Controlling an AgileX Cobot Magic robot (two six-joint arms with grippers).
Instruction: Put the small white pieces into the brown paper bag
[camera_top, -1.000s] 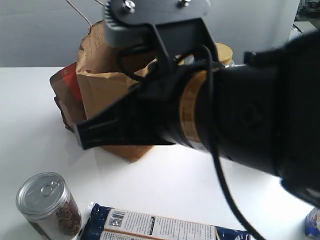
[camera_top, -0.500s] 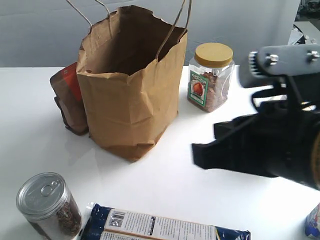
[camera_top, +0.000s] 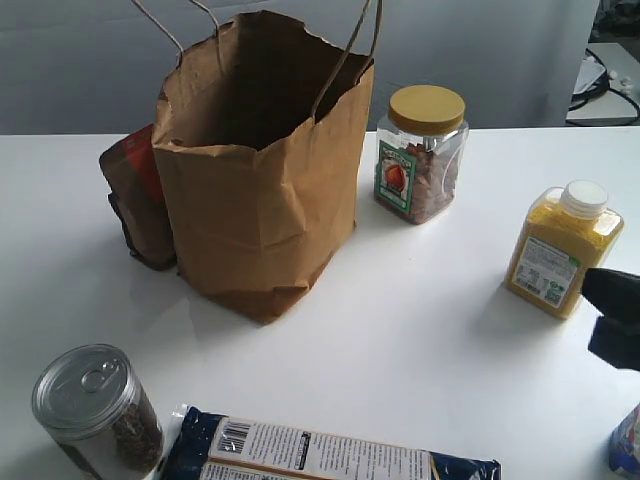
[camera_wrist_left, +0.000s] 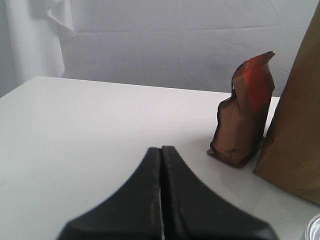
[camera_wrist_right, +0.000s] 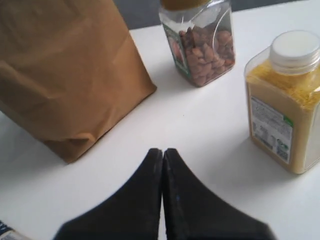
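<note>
the brown paper bag (camera_top: 255, 205) stands open on the white table (camera_top: 400, 350), with a red-and-brown pouch (camera_top: 135, 205) just beside it. the left claw (camera_wrist_left: 161, 150) is pressed tight together with nothing in it — so is the right claw (camera_wrist_right: 162, 151), low over the table near a yellow bottle (camera_wrist_right: 285, 110) and a nut jar (camera_wrist_right: 202, 45). the bag's inner bottom is hidden.

Bag (camera_top: 255, 200) mouth open upward, reachable from above; string handles (camera_top: 340, 62) stand at the rim. Pouch (camera_top: 135, 195) touches the bag's left side. Nut jar (camera_top: 420, 155) just right of the bag, gap narrow. Table (camera_top: 400, 330) centre bare between bag, yellow bottle (camera_top: 562, 250) and near packet (camera_top: 320, 452). Can (camera_top: 95, 410) near left.
</note>
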